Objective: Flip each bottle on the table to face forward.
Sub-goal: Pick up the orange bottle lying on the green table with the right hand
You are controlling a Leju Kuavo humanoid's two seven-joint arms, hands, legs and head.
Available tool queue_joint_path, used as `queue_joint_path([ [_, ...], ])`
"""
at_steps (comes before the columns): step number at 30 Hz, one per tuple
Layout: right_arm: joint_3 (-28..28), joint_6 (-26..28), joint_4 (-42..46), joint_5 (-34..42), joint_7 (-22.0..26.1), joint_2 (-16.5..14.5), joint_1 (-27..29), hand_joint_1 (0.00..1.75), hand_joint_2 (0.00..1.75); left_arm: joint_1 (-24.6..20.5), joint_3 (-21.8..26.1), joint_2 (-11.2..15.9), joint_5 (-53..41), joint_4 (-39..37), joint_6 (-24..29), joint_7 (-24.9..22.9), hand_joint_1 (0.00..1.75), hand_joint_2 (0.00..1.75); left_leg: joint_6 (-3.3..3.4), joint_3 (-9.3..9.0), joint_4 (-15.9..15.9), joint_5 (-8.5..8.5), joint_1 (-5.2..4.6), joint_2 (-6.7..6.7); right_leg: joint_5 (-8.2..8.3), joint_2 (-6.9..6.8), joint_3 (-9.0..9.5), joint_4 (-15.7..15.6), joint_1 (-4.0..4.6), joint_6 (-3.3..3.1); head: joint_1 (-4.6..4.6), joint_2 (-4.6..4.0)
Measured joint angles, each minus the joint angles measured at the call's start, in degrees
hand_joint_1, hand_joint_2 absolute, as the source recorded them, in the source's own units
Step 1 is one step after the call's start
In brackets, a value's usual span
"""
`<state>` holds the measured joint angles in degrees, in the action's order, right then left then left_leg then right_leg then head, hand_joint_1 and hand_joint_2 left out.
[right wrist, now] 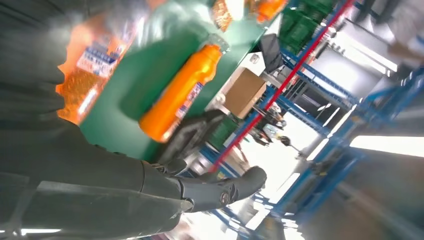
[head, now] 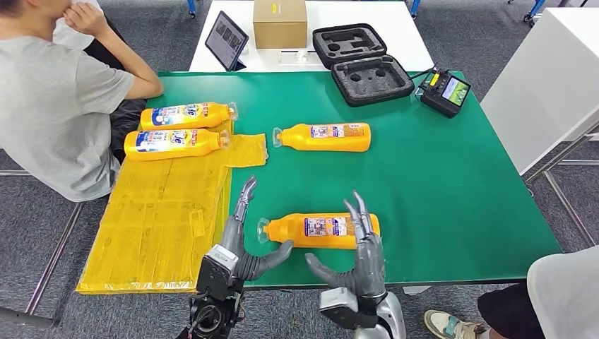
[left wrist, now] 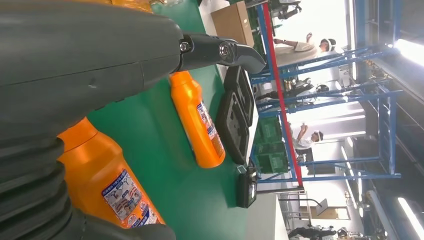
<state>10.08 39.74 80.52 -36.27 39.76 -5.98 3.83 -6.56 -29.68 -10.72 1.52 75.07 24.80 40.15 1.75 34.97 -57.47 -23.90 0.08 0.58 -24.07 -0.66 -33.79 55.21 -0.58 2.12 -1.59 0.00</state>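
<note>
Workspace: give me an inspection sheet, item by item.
Surface: green table, yellow sheet draped over its left part.
Job's things: four orange bottles lying flat; near bottle, middle bottle, two bottles on the yellow sheet.
Clutter: open foam case, controller, tablet, cardboard box.
Hands: left hand and right hand open, either side of the near bottle.
Cables: a black one at the controller.
Surroundings: seated person, white table.

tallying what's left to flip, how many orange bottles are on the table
4: two side by side at the far left, one mid-table, one at the near edge between the hands.
</note>
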Motion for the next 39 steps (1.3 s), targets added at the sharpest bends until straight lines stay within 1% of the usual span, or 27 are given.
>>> queue_joint_path([
  [2, -1.81, 0.00, -2.25, -6.92, -1.06, -0.55, -0.24, 0.00, 1.75, 0.14, -0.10, 0.04, -0.19, 0.55, 0.68, 0.00, 0.00, 1.75, 0.00, 0.00, 0.00, 0.00, 0.00, -0.02, 0.00, -0.01, 0.00, 0.00, 0.00, 0.00, 0.00, 0.00],
  [4, -3.75, 0.00, -5.01, -12.02, -2.34, -0.72, -0.62, 0.00, 1.75, 0.29, -0.20, 0.09, -0.74, 1.39, 1.99, 0.02, 0.00, 1.75, 0.00, 0.01, 0.00, 0.01, 0.00, -0.04, 0.00, -0.02, 0.01, 0.00, 0.00, 0.00, 0.01, 0.00],
  [8, -7.11, 0.00, -10.16, -18.07, -4.57, -0.75, -2.29, 0.00, 1.75, 0.35, -0.54, 0.16, -1.49, 3.08, 4.34, 0.05, 0.00, 1.75, 0.01, 0.01, 0.00, 0.01, -0.01, -0.04, 0.00, -0.01, 0.02, 0.00, -0.01, 0.01, 0.01, 0.00],
  [13, -8.13, 0.02, -15.71, -25.71, -10.69, -0.30, -5.87, 0.00, 1.75, 0.20, -1.20, 0.16, -1.46, 4.62, 5.84, 0.07, 0.00, 1.75, 0.01, 0.00, -0.01, 0.01, -0.01, -0.04, 0.01, -0.01, 0.01, 0.00, -0.01, 0.01, 0.01, 0.00],
  [15, -8.04, 0.02, -17.30, -27.37, -12.96, -0.07, -7.06, 0.00, 1.75, 0.19, -1.29, 0.16, -2.01, 5.61, 7.91, 0.07, 0.00, 1.75, 0.00, 0.00, -0.02, 0.02, -0.01, -0.04, 0.01, -0.01, 0.01, 0.00, -0.01, 0.01, 0.00, 0.00],
  [17, -7.78, 0.02, -18.76, -28.49, -15.13, 0.22, -8.12, 0.00, 1.75, 0.18, -1.40, 0.20, -2.99, 6.90, 11.08, 0.07, 0.00, 1.75, 0.00, 0.00, -0.01, 0.02, 0.00, -0.04, 0.01, -0.01, 0.01, 0.00, 0.00, 0.01, 0.00, 0.00],
  [20, -7.35, 0.02, -20.42, -29.46, -16.87, 0.73, -9.25, 0.00, 1.75, 0.16, -1.71, 0.38, -4.09, 8.67, 14.37, 0.07, 0.00, 1.75, 0.00, 0.01, -0.01, 0.01, 0.00, -0.04, 0.01, -0.02, 0.01, 0.00, 0.00, 0.01, 0.01, 0.00],
  [23, -6.97, 0.03, -21.48, -30.36, -17.61, 1.11, -9.87, 0.00, 1.75, 0.20, -1.93, 0.55, -4.92, 9.78, 14.89, 0.07, 0.00, 1.75, 0.00, 0.02, -0.01, 0.01, 0.00, -0.04, 0.01, -0.02, 0.01, 0.00, 0.00, 0.01, 0.01, 0.00],
  [29, -6.59, 0.04, -22.51, -35.74, -19.77, 1.98, -10.69, 0.00, 1.75, 0.41, -2.04, 0.88, -5.53, 11.22, 15.13, 0.07, 0.00, 1.75, 0.00, 0.02, -0.01, 0.01, -0.01, -0.04, 0.01, -0.02, 0.01, 0.00, -0.01, 0.01, 0.01, 0.00],
  [33, -6.30, 0.04, -23.30, -37.60, -20.90, 2.18, -11.47, 0.00, 1.75, 0.47, -2.06, 1.09, -4.77, 11.50, 15.15, 0.07, 0.00, 1.75, 0.00, 0.02, -0.01, 0.01, -0.01, -0.04, 0.01, -0.02, 0.01, 0.00, -0.01, 0.01, 0.00, 0.00],
  [39, -6.15, -0.01, -26.95, -39.66, -24.17, 2.55, -14.08, 0.00, 1.75, 0.20, -2.44, 1.20, -2.62, 11.47, 14.94, 0.07, 0.00, 1.75, 0.00, 0.01, -0.01, 0.02, 0.00, -0.04, 0.01, -0.02, 0.01, 0.00, -0.01, 0.01, 0.00, 0.00],
])
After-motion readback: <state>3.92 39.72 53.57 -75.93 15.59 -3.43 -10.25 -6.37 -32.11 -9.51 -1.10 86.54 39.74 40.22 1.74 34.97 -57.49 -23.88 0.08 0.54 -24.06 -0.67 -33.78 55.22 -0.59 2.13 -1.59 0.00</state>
